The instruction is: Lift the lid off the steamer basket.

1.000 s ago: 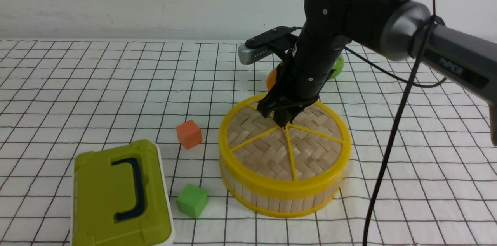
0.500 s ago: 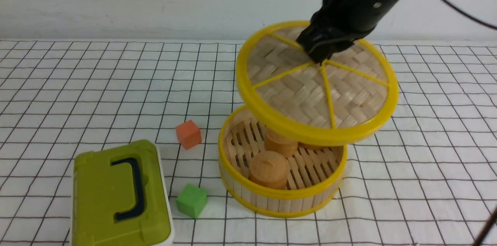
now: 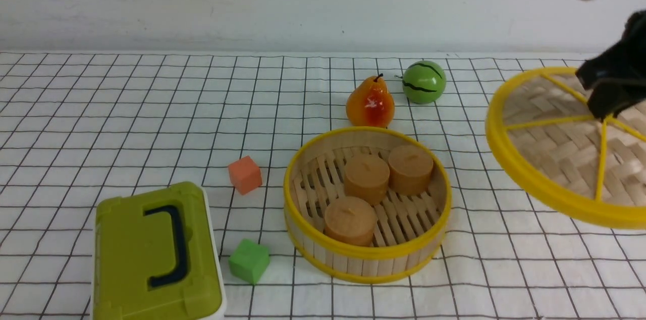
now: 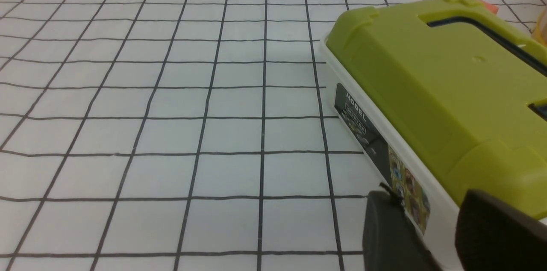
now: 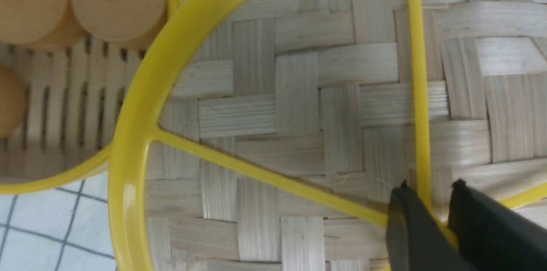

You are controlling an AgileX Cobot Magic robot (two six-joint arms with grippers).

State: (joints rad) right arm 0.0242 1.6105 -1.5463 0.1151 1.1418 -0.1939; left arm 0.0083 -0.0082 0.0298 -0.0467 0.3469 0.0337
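Observation:
The steamer basket [image 3: 363, 258] stands uncovered in the middle of the table. Three round tan buns [image 3: 367, 177] lie on its slatted floor. The lid [image 3: 550, 153], woven bamboo with a yellow rim and spokes, hangs tilted in the air to the right of the basket and runs off the frame edge. My right gripper [image 3: 603, 108] is shut on the lid at its hub. In the right wrist view the black fingers [image 5: 431, 189] pinch a yellow spoke of the lid [image 5: 299, 104], with the basket rim [image 5: 51, 181] beside it. My left gripper [image 4: 431, 219] stands open by the olive-green box [image 4: 448, 91].
An olive-green box with a dark handle [image 3: 156, 254] sits at the front left. An orange cube [image 3: 245, 174] and a green cube [image 3: 249, 261] lie left of the basket. Behind it are a pear [image 3: 370, 103] and a green striped ball [image 3: 424, 82].
The right gripper lifted the lid off the basket, then carried it up and far to the right. The basket and its buns are now uncovered.

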